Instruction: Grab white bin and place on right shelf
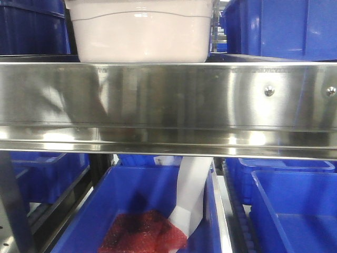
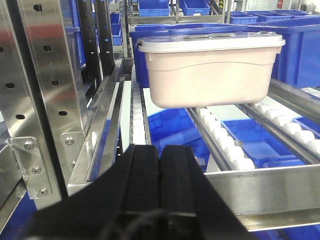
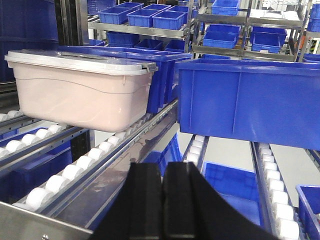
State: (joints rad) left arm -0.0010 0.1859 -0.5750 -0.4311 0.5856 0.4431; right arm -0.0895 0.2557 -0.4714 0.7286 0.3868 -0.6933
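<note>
The white bin (image 1: 141,31), a pale pinkish tote with a white lid, rests on white rollers of the stainless-steel shelf (image 1: 168,97), behind its broad front rail. In the left wrist view the white bin (image 2: 210,72) sits ahead, well beyond my left gripper (image 2: 160,150), whose black jaws are pressed together with nothing between them. The right wrist view shows the white bin (image 3: 80,90) at the upper left, apart from my right gripper (image 3: 162,167), which is also shut and empty.
A large blue bin (image 3: 247,100) stands on the rollers right of the white bin. Perforated steel uprights (image 2: 50,75) rise at the left. Below the rail, an open blue bin (image 1: 137,211) holds red material (image 1: 145,232) and a white strip (image 1: 190,192). More blue bins (image 1: 292,205) sit lower right.
</note>
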